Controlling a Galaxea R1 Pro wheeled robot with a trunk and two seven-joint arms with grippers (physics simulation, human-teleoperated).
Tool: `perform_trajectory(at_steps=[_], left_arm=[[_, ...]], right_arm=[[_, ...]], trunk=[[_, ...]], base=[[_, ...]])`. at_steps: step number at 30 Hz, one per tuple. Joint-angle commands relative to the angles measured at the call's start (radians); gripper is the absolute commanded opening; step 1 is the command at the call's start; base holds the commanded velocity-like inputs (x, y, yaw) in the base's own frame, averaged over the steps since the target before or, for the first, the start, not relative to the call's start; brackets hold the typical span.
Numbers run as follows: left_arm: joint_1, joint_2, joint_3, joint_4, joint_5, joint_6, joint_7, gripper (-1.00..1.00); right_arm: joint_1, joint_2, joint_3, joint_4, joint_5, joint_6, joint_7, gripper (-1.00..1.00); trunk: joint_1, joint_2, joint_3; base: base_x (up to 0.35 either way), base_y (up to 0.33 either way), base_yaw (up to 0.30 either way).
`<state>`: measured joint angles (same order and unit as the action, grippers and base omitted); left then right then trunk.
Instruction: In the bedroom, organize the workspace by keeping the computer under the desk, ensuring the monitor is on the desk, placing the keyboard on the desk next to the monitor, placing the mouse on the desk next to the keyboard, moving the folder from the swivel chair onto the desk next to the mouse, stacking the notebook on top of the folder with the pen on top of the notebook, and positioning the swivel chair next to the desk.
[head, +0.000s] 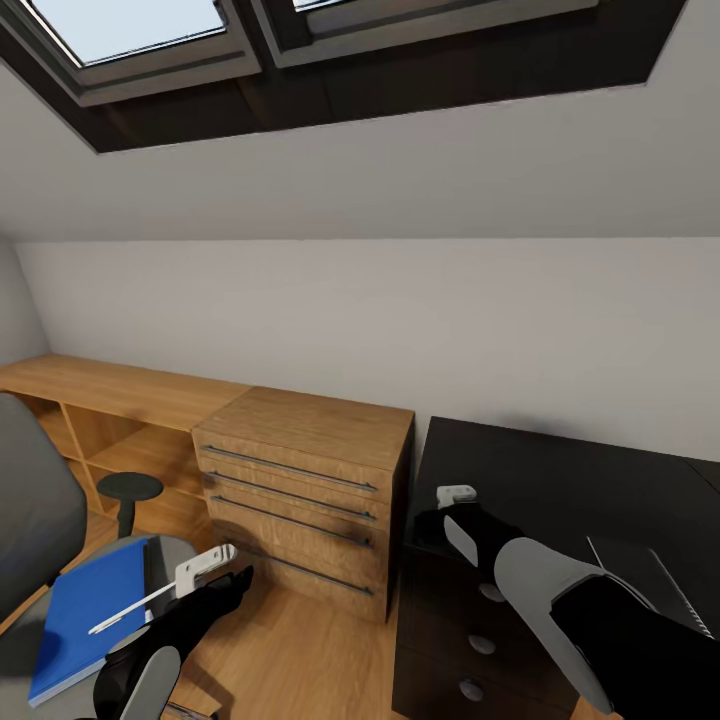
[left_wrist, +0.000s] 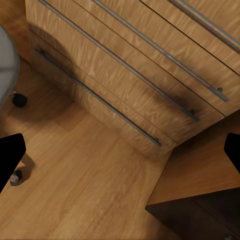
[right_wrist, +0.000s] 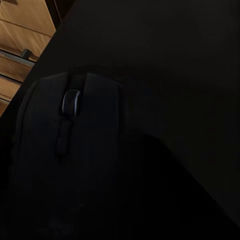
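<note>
Blue folder (head: 85, 610) — partly under the left arm; mouse (right_wrist: 70, 150) — outline lost in darkness.

We're in an attic bedroom-slash-home-office: sloped white ceiling with skylights (head: 150, 30) set into it. Below that we've got a wooden chest of drawers (head: 300, 490), low open shelving (head: 100, 420), a wood floor (left_wrist: 90, 190), a black worktop (head: 560, 490) and a grey swivel chair (head: 35, 510).

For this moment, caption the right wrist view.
Black computer mouse with grey scroll wheel seen close up above the black desk.
</note>
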<state>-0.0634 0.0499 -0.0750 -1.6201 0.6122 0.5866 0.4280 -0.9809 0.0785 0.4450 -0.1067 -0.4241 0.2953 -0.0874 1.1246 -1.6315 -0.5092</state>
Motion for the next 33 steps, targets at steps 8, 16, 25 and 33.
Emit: perform_trajectory(at_steps=[8, 16, 25, 33], left_arm=[[-0.001, 0.001, -0.003, -0.001, 0.011, 0.001, 0.011, 1.0], [0.0, 0.001, -0.003, 0.0, 0.011, 0.001, 0.011, 1.0], [0.001, -0.019, -0.01, 0.019, 0.01, 0.001, 0.011, 1.0], [0.001, -0.052, -0.014, 0.065, 0.005, 0.002, 0.012, 1.0]], right_arm=[[0.001, 0.0, 0.014, 0.001, -0.019, 0.012, -0.003, -1.0], [0.001, -0.002, 0.013, -0.001, -0.019, 0.01, -0.003, -1.0], [0.001, -0.006, 0.01, -0.009, -0.019, 0.003, -0.007, -1.0], [0.002, -0.043, 0.003, -0.154, -0.133, 0.016, -0.012, -1.0]], trunk=[[0.0, 0.0, -0.002], [0.0, 0.0, -0.002], [-0.031, 0.056, 0.024], [-0.061, 0.112, 0.049]], base=[[0.0, 0.0, 0.0], [0.0, 0.0, 0.0], [0.0, 0.0, 0.0], [0.0, 0.0, 0.0]])
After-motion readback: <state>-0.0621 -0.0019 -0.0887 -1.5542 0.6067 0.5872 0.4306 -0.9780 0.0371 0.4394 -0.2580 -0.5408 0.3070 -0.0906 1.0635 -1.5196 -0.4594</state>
